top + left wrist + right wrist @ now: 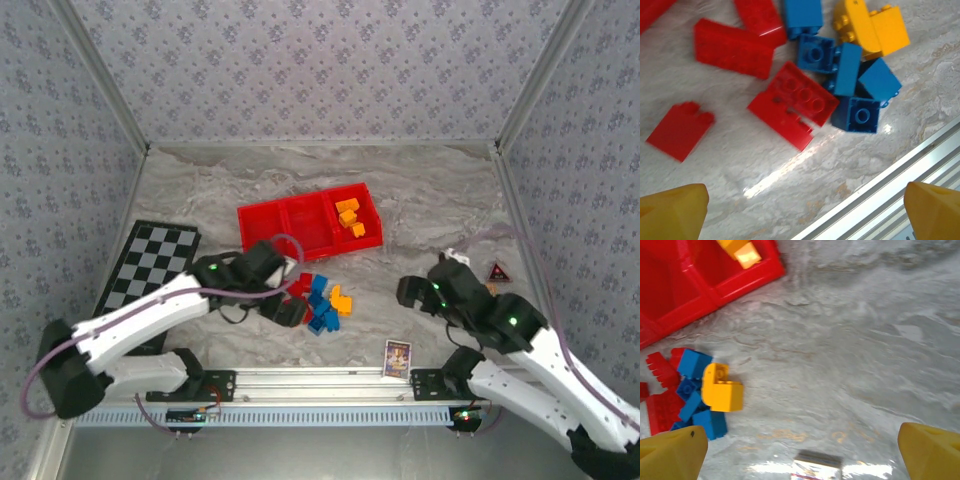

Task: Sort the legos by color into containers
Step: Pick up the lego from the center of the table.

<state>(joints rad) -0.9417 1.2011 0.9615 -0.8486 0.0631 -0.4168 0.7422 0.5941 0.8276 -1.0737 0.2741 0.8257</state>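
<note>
The legos lie in a loose pile (322,300) just in front of the red tray (268,216). In the left wrist view the pile shows red bricks (795,102), blue bricks (856,114) and yellow bricks (875,30). Several orange bricks (349,215) sit in the tray's right compartment; its other two compartments look empty. My left gripper (288,306) hovers at the pile's left edge, open (802,215), with bare table between its fingertips (672,212). My right gripper (412,292) is to the right of the pile, open (800,455) and holding nothing. From it I see yellow bricks beside blue ones (692,365).
A black-and-white checkered board (150,268) lies at the left under the left arm. A small picture card (397,357) lies near the front rail (330,380), and a dark triangular marker (497,271) is at the right. Patterned walls enclose the table on three sides.
</note>
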